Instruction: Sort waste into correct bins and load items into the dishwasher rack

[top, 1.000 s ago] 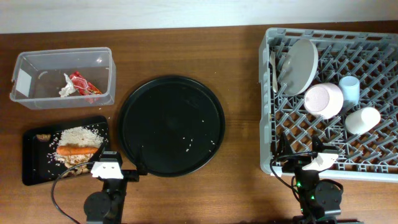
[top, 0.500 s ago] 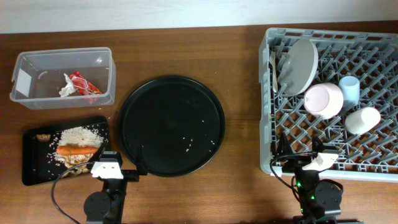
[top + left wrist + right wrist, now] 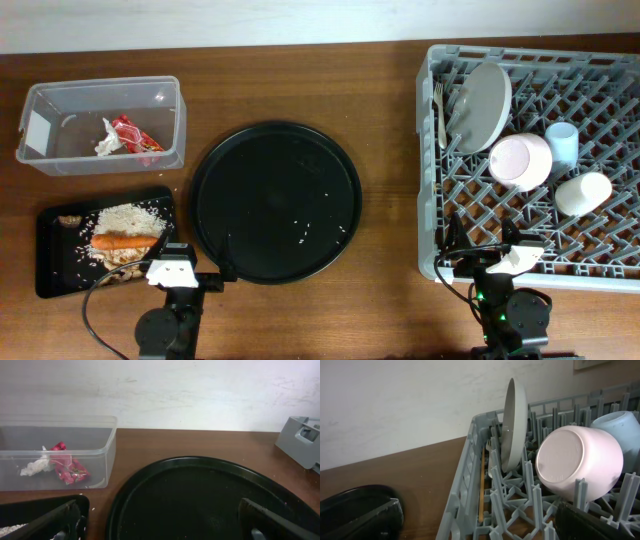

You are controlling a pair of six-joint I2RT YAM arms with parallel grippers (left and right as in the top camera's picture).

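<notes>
Left fingers (image 3: 50, 517): spread wide, gripping nothing, at the near edge of the counter (image 3: 380, 90) between the flat black tray (image 3: 50, 275) and the round black tray (image 3: 276, 200); right fingers (image 3: 590, 520): spread wide, gripping nothing, at the near-left corner of the dishwasher rack (image 3: 600, 100). The rack, at the right of the counter, holds 5 items; the plate (image 3: 480, 105) stands on edge near the left wall with the white fork (image 3: 439, 110) beside it; the bowl (image 3: 520, 160) lies on its side just right of the plate; the light blue cup (image 3: 562, 145) touches the bowl; the white cup (image 3: 583, 193) lies near both. The clear tub (image 3: 60, 140), far left, contains the red-and-white wrapper (image 3: 135, 135) and white tissue (image 3: 108, 140). The flat black tray carries the carrot (image 3: 125, 241), rice (image 3: 125, 218), beige scraps (image 3: 125, 258) and 1 brown lump (image 3: 68, 220). A few rice grains lie on the round tray.
</notes>
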